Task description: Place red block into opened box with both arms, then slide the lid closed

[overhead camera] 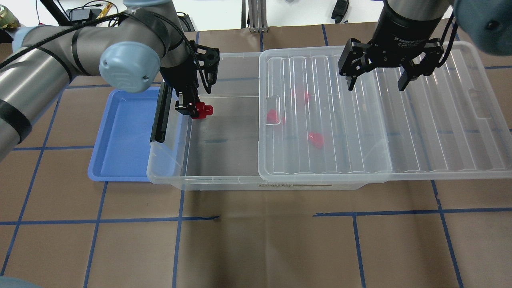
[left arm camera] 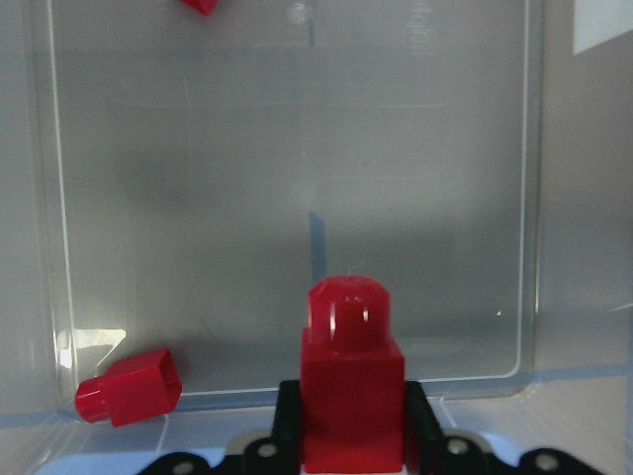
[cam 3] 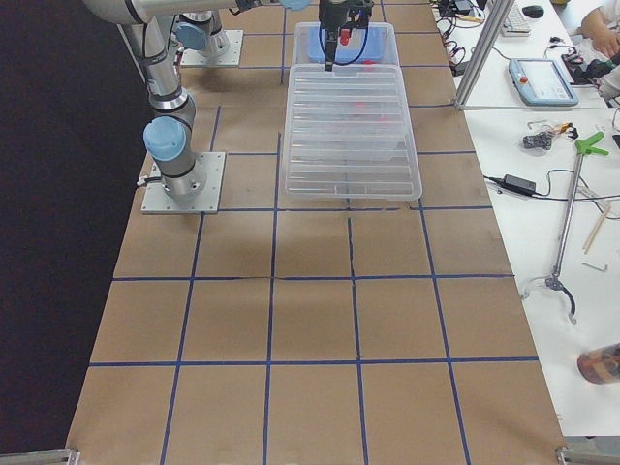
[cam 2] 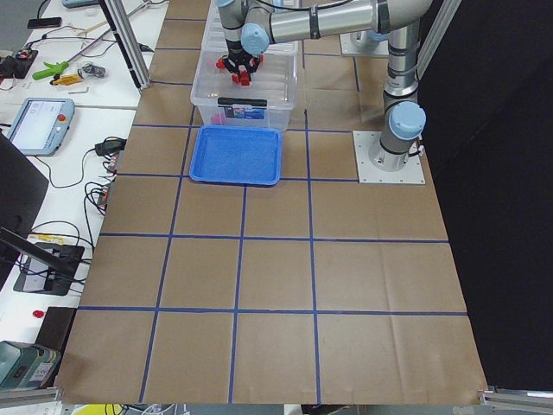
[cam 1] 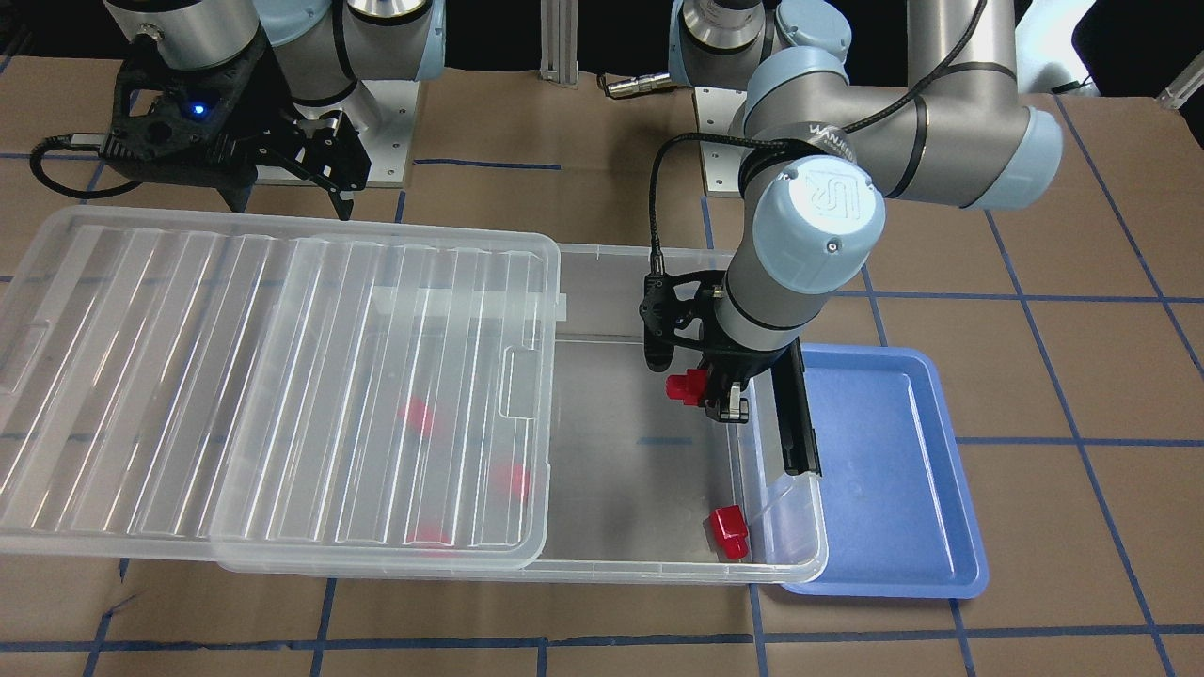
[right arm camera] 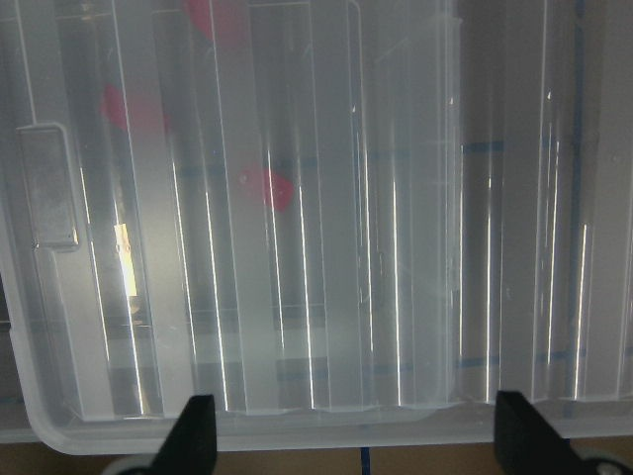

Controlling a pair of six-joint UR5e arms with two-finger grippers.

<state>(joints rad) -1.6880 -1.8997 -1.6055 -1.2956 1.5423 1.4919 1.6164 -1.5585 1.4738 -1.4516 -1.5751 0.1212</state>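
The left gripper is clenched on the red block. It grips the wider body, so the stub points out over the open end of the box. The block hangs just inside the left short wall, past the black latch bar and above the clear floor, so my guess is the drop comes next.

The lid is slid well to the right. It covers roughly the right half of the box and overhangs that end, which leaves the left part uncovered for loading. Three more red blocks show as blurs through its ribs. Another block lies loose in the open part, in the far corner by the latch end.

The right gripper hangs above the lid with its fingers spread wide and nothing in them. It looks to be waiting to push the lid shut.

A blue tray sits against the box's left end. I can't tell whether its edge tucks under the rim.

The table is covered in brown sheeting crossed by a grid of blue tape. A white bench runs along one side, littered with cables, hand tools and a control tablet.
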